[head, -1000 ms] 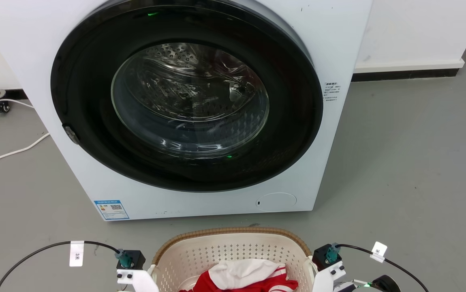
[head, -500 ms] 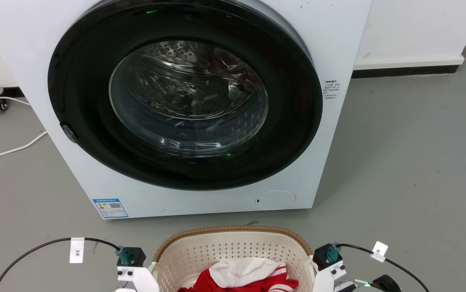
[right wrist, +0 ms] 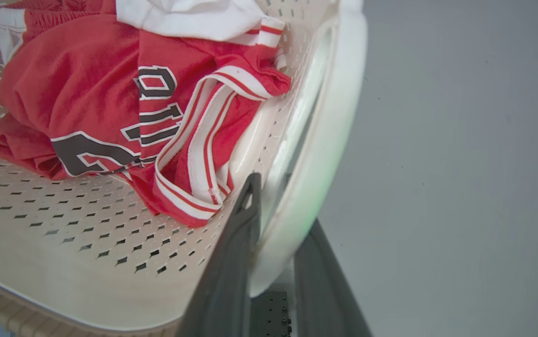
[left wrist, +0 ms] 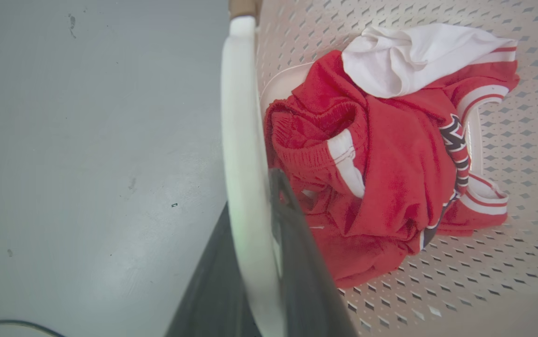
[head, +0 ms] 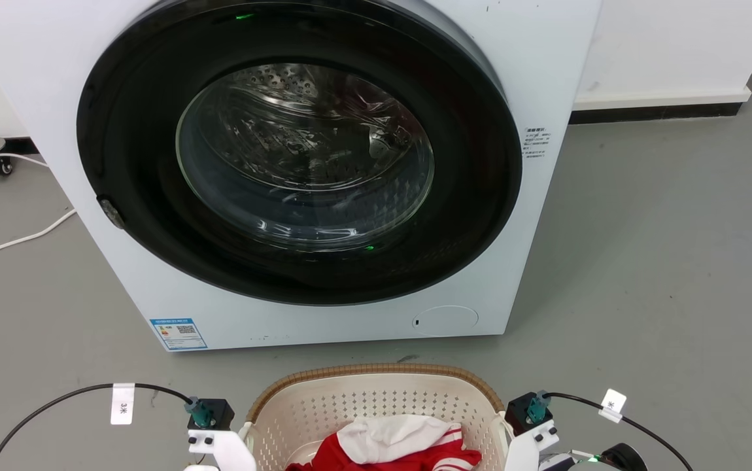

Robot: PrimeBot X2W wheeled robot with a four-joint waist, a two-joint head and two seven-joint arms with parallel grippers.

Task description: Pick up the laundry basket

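Left gripper (left wrist: 250,192) is clamped on the basket (left wrist: 484,234), folks, its two dark fingers pinching the white left handle (left wrist: 241,117) between them, one finger on the floor side and one on the laundry side! From the left wrist camera the fingers rise from 6 o'clock and the handle runs straight up toward 12, with a red jersey (left wrist: 390,164) bunched at 3 o'clock and a white garment (left wrist: 414,51) draped over it at 1 o'clock. Over to the right gripper (right wrist: 284,201), and it's the mirror picture: fingers squeezed onto the right handle (right wrist: 334,117), inner finger against the perforated wall, outer finger over grey floor (right wrist: 461,164), and the jersey's black lettering spread out at 10 o'clock. From the head camera, both wrists stand upright and close in on either side of the basket, the left at 7 o'clock and the right at 5, each with a black cable looping away outward. The basket itself sits at 6 o'clock, brown rim (head: 376,371) curving across its far edge, just in front of the washer (head: 546,65), whose dark round door (head: 297,150) is shut. Whether the basket's base touches the floor, I can't tell from here.
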